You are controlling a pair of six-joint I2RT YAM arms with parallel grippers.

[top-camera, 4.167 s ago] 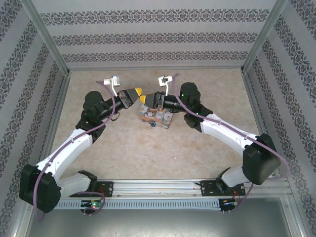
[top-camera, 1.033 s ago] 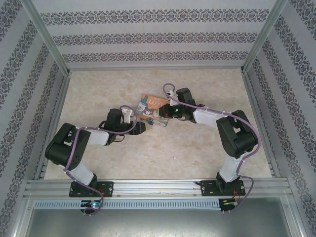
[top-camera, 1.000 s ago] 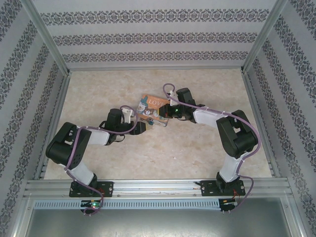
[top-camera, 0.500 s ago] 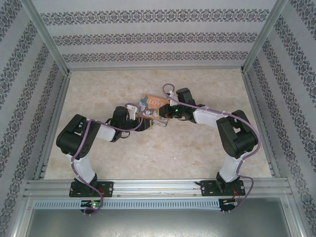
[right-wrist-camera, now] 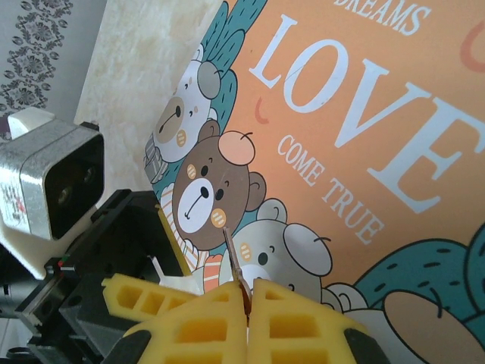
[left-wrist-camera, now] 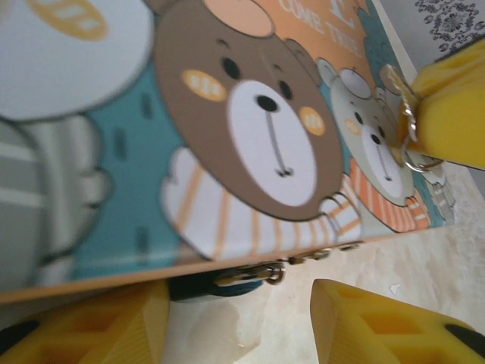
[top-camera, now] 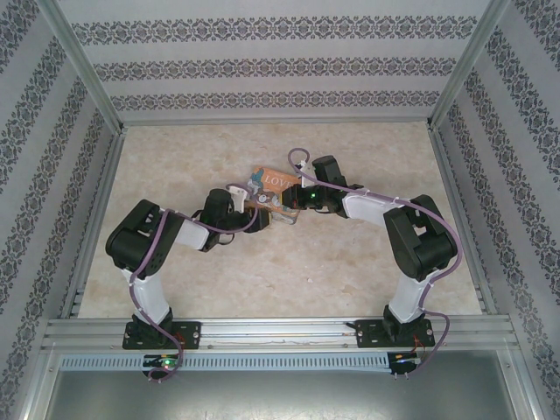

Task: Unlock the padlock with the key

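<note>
- Key [right-wrist-camera: 230,254] pinched in closed right end effector [right-wrist-camera: 248,292], above box [right-wrist-camera: 341,152] lid; not yet in lock
- Padlock [left-wrist-camera: 198,287] hangs under box's front edge, just above surface [top-camera: 350,254]; seemingly locked
- Left end effector [left-wrist-camera: 239,294] open, fingers either side of padlock, not gripping
- Likely left to do: steady padlock, insert key, turn
</note>
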